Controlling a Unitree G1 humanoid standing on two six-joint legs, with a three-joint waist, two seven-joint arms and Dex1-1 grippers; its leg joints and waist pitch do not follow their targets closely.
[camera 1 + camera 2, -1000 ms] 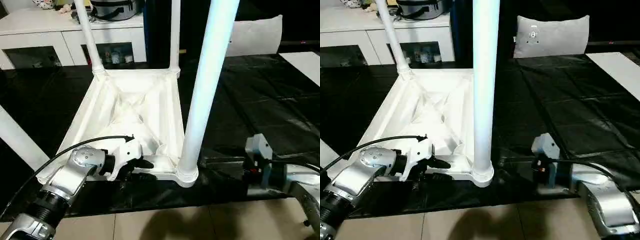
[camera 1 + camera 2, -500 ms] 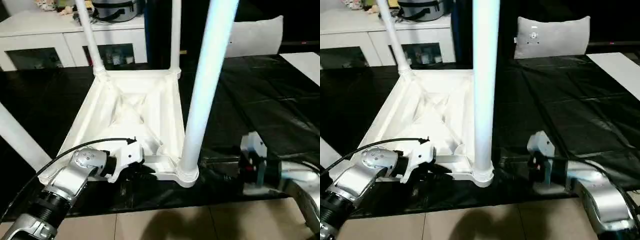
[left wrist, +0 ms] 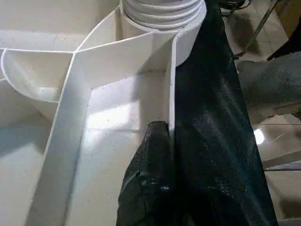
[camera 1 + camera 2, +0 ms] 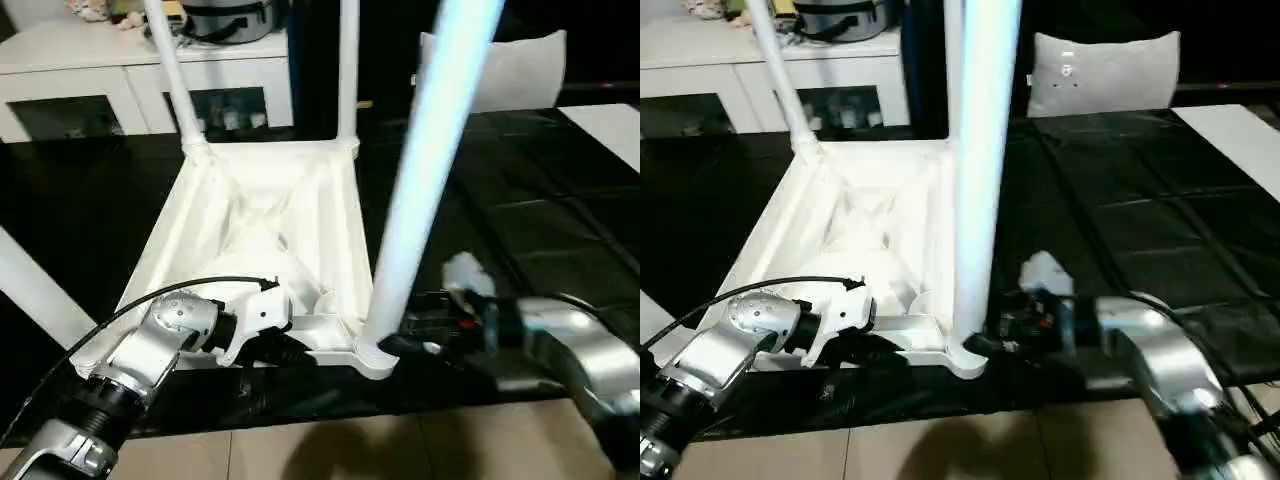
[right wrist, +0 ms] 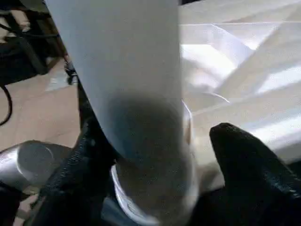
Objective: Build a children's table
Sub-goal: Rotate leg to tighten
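Now left gripper (image 3: 165,141) pinching shut on near rim of upturned tabletop (image 4: 262,210), having closed from partly open, bracing it on black mat (image 4: 540,200); right gripper (image 5: 155,155) arriving at near-right leg (image 4: 420,190), fingers (image 5: 244,160) straddling its base just above socket, closing in; likely leg seating or tightening next

Home living room — white glass-door cabinet (image 4: 130,95), grey pillow (image 4: 1103,72), tiled floor (image 4: 330,455), black table sheet (image 4: 540,190)
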